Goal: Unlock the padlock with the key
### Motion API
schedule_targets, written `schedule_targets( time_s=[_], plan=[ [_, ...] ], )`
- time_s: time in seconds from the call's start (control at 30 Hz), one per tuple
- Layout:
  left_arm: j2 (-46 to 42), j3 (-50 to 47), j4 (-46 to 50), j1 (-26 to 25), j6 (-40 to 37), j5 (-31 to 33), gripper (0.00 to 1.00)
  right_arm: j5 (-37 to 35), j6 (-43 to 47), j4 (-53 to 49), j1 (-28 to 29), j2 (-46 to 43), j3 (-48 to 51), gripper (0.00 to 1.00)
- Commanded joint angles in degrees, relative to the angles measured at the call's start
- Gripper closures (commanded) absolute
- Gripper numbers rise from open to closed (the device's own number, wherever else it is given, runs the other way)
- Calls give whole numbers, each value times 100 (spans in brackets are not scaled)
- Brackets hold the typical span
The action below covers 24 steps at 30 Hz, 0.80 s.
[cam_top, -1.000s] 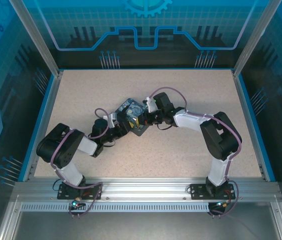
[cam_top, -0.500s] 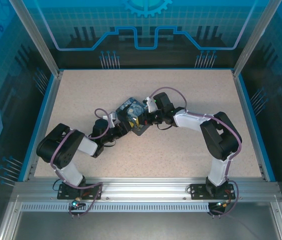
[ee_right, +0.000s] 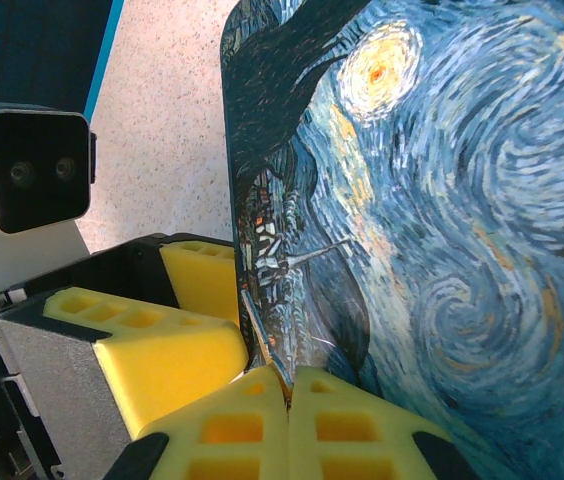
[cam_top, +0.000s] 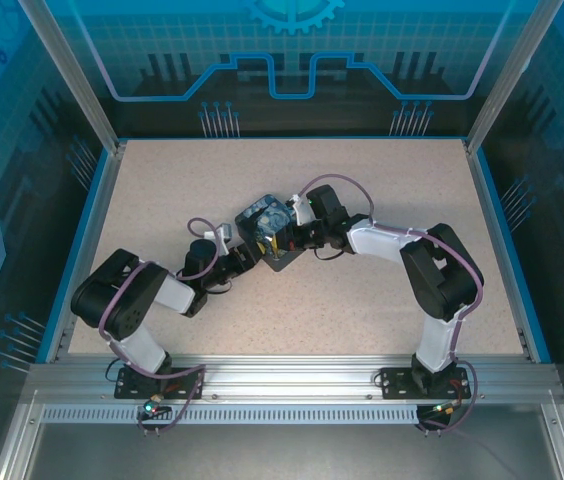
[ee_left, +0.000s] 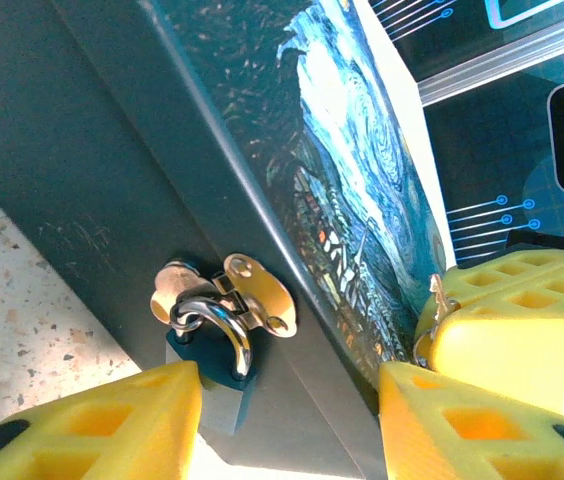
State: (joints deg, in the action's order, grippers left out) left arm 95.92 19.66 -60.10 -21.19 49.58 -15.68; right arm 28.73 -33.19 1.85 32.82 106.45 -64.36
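Observation:
The blue-and-yellow painted tin point(cam_top: 263, 217) lies flat at the table's middle, and my left gripper point(cam_top: 247, 252) is half open at it. In the left wrist view its yellow fingers point(ee_left: 92, 425) straddle the tin point(ee_left: 82, 150). The small dark-bluish padlock point(ee_left: 205, 362) hangs by its shackle from the brass hasp point(ee_left: 257, 290), next to the left finger. My right gripper point(cam_top: 288, 238) is shut on the key point(ee_right: 267, 350). The thin blade sticks out of the shut gripper point(ee_right: 289, 378) against the tin's painted lid point(ee_right: 442, 200). The key point(ee_left: 436, 296) sits over the tin's lid, apart from the padlock.
Both arms meet over the speckled tabletop point(cam_top: 382, 180). A blue rim point(cam_top: 492, 230) and clear enclosure walls bound the table, with an aluminium rail point(cam_top: 292, 375) along the near edge. The left wrist's camera housing point(ee_right: 32, 170) sits close beside the right fingers.
The left wrist has drawn back slightly to the left and the tin still lies flat. The right gripper stays put, shut on the key.

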Motion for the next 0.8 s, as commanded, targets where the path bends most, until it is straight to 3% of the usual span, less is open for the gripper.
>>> schedule_targets(
  time_s=[0.0,0.17,0.4,0.57,0.77],
  plan=[
    [54,-64,60,-78,-132,-73,53,-217,74,-387,-12,77,55,100],
    [-80,-184,161,-66,-207,152,53,-228,84,-396,-21,50,64,100],
    [-623,-190,1183,-36,-566,585,52,-255,94,-415,-43,37,81,100],
    [-755,-204,1490,9,-633,788,58,-250,93,-405,-41,41,73,100],
    [-1002,-115,1823,162,-1063,722,55,-228,127,-413,-38,31,90,100]
  ],
)
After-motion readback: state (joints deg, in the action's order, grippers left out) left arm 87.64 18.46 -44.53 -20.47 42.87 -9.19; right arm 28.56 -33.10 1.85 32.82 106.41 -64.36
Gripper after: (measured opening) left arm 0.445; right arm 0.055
